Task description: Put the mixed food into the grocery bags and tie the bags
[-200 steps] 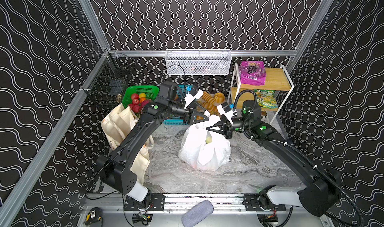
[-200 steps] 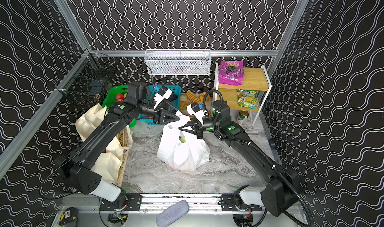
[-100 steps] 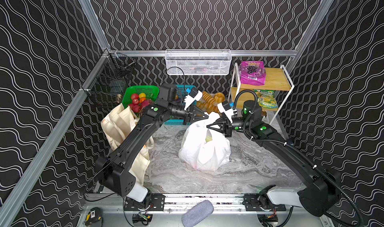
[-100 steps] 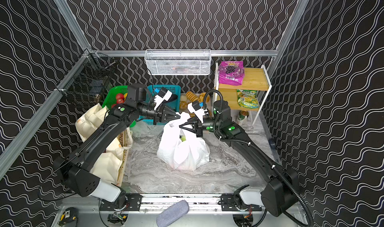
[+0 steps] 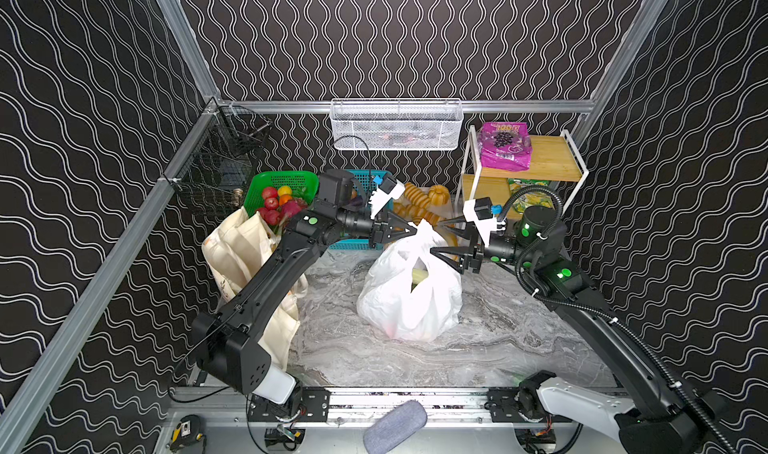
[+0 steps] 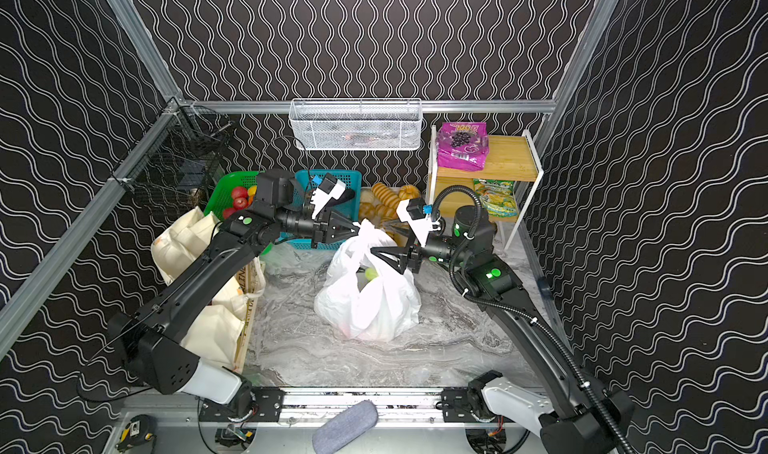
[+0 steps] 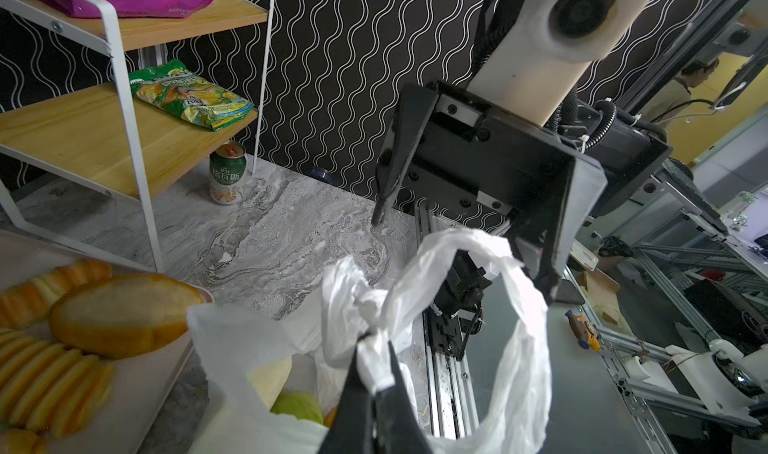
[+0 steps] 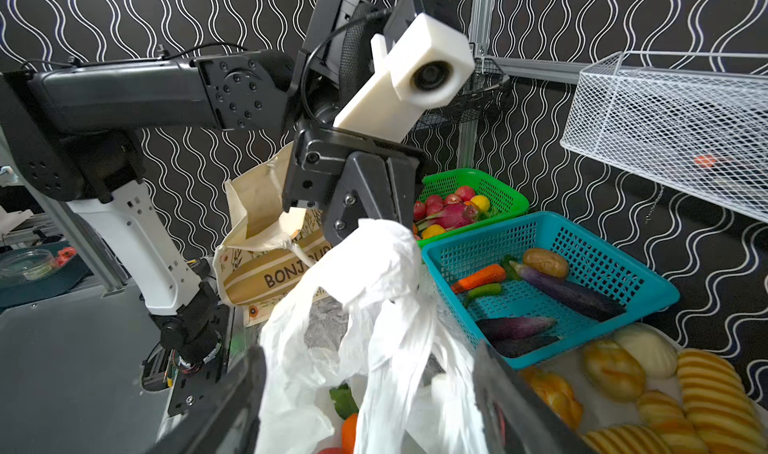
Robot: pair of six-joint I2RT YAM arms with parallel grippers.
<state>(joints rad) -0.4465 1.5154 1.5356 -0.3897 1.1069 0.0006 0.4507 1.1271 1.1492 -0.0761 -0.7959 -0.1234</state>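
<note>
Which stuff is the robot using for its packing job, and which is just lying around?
For the job: white plastic bag, cabbage.
Just lying about: toy breads, toy fruit, white wire basket.

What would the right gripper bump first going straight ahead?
Probably the bunched handles of the thin white plastic bag, between the right gripper's open jaws; the left gripper pinching them sits just behind.

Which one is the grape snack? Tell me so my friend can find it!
Find the wooden shelf rack with white legs at the back right. The grape snack packet lies on its top board. It is bright pink-purple with dark grapes printed on it, unlike the green and yellow packet one board lower.
</note>
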